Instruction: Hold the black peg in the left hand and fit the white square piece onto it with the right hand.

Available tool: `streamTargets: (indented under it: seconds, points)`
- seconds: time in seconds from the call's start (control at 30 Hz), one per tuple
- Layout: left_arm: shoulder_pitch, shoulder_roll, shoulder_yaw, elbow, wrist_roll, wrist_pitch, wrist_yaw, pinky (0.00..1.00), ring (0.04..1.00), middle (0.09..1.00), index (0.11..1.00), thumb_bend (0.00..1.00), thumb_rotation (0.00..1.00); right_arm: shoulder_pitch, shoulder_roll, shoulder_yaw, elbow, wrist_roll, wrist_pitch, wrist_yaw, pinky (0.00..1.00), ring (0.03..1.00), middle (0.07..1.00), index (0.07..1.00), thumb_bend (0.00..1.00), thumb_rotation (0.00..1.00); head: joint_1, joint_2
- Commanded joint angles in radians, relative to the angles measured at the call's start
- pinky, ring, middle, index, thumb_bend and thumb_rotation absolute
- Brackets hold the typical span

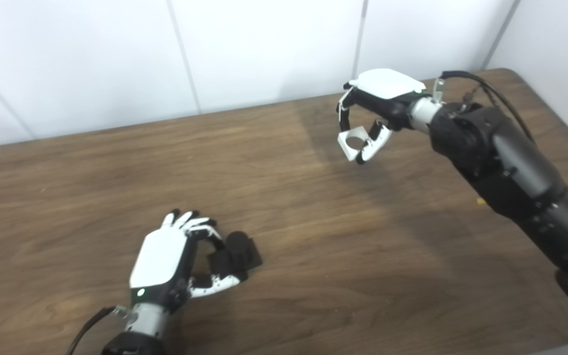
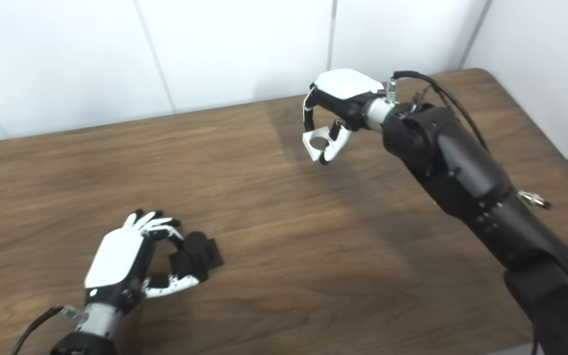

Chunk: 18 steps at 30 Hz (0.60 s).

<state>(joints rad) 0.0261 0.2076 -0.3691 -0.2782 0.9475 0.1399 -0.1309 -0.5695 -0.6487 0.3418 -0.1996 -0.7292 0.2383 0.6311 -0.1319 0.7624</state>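
A wooden surface (image 1: 284, 197) meets white walls. Near left, the left robot hand (image 1: 175, 261) grips the black peg (image 1: 237, 254); far right, the right robot hand (image 1: 377, 111) holds the white square piece (image 1: 352, 140) aloft.

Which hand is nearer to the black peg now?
Left. The left hand is curled around the black peg near the table's front; the right hand is far off near the back, holding the white square piece.

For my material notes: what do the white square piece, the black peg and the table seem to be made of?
White square piece: probably matte plastic, uniform white with a clean round hole. Black peg: probably matte plastic or rubber, dull, without glints. Table: wood or wood-look laminate, brown grain, soft sheen.
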Motion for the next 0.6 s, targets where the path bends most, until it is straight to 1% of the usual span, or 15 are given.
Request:
streamTargets:
  seconds: [0.0,0.2,0.37,0.47,0.57]
  points:
    - [0.016,-0.008,-0.031,0.03,0.033,0.004,-0.023,1.0,0.913,0.792,0.487,0.52,0.05,-0.038,-0.006,-0.005,-0.073,0.003,-0.018,0.023,0.99,0.945,0.781,0.484,0.52,0.13,0.029,0.001]
    - [0.009,-0.032,-0.05,0.045,0.056,0.019,-0.015,1.0,0.921,0.794,0.487,0.52,0.05,-0.045,0.043,0.005,-0.168,0.018,-0.03,0.082,1.0,0.948,0.786,0.483,0.52,0.13,0.093,0.002]
    - [0.001,-0.049,-0.062,0.063,0.074,0.027,-0.01,1.0,0.927,0.798,0.487,0.52,0.06,-0.049,0.081,0.01,-0.209,0.03,-0.052,0.105,1.0,0.943,0.788,0.483,0.52,0.13,0.134,0.004]
    - [-0.006,-0.054,-0.072,0.076,0.083,0.028,-0.001,1.0,0.923,0.797,0.487,0.52,0.06,-0.053,0.107,0.02,-0.231,0.031,-0.056,0.128,1.0,0.945,0.788,0.483,0.52,0.13,0.15,0.005]
    - [-0.012,-0.054,-0.081,0.094,0.084,0.025,0.023,1.0,0.921,0.794,0.487,0.52,0.06,-0.049,0.135,0.028,-0.244,0.028,-0.058,0.138,1.0,0.939,0.791,0.483,0.52,0.13,0.154,0.006]
